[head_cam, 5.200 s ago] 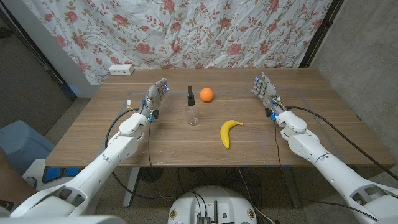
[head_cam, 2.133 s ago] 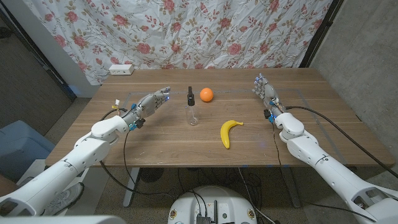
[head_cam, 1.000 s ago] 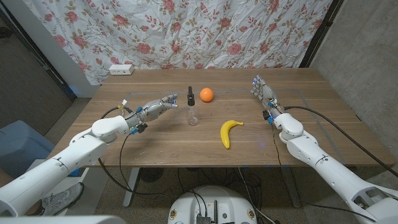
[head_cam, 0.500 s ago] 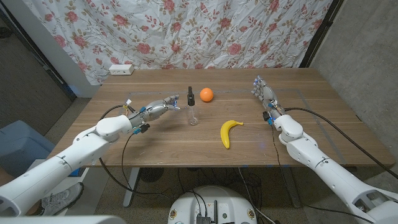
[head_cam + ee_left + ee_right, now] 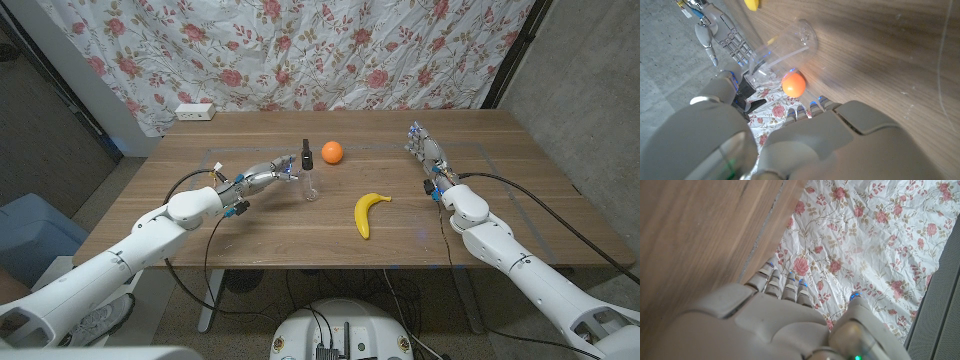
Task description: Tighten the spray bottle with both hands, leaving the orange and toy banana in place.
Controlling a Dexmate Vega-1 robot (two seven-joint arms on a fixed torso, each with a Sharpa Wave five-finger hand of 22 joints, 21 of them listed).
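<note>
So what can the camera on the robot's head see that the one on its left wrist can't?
Seen from the head view alone: the whole wooden table, the white power strip at its far edge, and both arms reaching in. Seen from the left wrist view alone: the palm of the left hand up close. Both share the clear spray bottle, the orange, the toy banana, the right hand, and the flowery curtain.

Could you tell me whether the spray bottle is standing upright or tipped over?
Upright. In the head view the spray bottle stands on its base on the table, black nozzle on top, with the left hand close beside it.
</note>
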